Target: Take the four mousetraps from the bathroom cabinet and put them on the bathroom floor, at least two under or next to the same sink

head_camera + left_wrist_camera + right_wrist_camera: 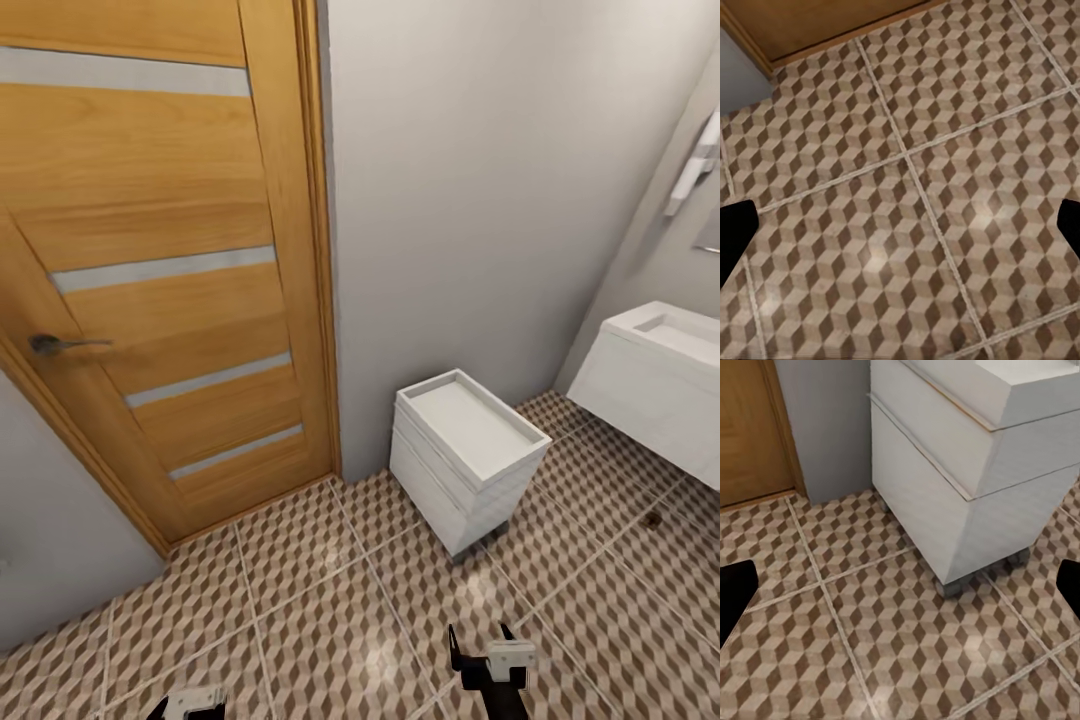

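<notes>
Robot faces a bathroom corner. Both grippers sit low in the head view, over the bathroom floor (330,590), which is tiled in a brown, beige and white cube pattern with pale grout lines. Right gripper (483,648): two dark fingers point upward with a clear gap between them, spread apart, nothing between them and nothing touched. In the right wrist view the two finger tips appear as dark shapes at opposite edges, one fingertip (735,589) well apart from the other, with bare tile and the white unit (967,472) ahead. Left gripper (188,705): only its pale top and dark finger stubs show at the frame edge in the head view; the left wrist view shows a fingertip (733,236) at one edge and its partner at the opposite edge, so the fingers are released wide and empty, with only floor tile between them. The white flat-fronted drawer unit with a shallow tray top stands on short feet against the grey wall (480,180), ahead of the right gripper. A wooden door (160,290) with pale horizontal strips and a lever handle stands to the left. A white wall-hung sink (665,375) is at the right.
</notes>
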Motion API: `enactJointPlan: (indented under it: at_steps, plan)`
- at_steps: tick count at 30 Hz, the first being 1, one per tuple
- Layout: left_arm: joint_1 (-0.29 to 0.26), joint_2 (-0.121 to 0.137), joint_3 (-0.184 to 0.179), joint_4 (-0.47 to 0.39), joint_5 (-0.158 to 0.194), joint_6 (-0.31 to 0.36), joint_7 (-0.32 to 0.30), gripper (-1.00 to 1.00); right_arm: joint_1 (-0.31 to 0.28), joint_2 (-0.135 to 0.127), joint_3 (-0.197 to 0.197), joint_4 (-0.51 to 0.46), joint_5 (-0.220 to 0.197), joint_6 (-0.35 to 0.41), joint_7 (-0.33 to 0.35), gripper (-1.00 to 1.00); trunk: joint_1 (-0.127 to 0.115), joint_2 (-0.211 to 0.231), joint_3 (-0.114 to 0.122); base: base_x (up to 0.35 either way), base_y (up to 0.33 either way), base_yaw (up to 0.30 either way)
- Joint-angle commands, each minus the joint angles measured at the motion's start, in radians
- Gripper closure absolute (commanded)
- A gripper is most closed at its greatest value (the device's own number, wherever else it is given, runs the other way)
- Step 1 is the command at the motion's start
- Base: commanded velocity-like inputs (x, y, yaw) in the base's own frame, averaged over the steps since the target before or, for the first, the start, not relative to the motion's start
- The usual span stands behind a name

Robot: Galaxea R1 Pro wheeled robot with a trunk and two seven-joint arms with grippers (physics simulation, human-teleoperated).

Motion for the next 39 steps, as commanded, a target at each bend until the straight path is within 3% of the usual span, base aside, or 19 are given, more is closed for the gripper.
enactJointPlan:
  at_steps: [1, 39]
  plan:
    - [-0.002, 0.0, -0.004, 0.004, 0.009, -0.006, -0.002, -1.0, -0.001, 0.0, 0.009, 0.001, -0.008, -0.003, -0.003, -1.0, 0.001, -0.002, -0.002, 0.0, 0.0, 0.279]
    - [-0.002, 0.0, -0.004, 0.004, 0.009, -0.006, -0.002, -1.0, -0.001, 0.0, 0.009, 0.001, -0.007, -0.003, -0.004, -1.0, 0.001, -0.002, -0.024, 0.0, 0.0, 0.274]
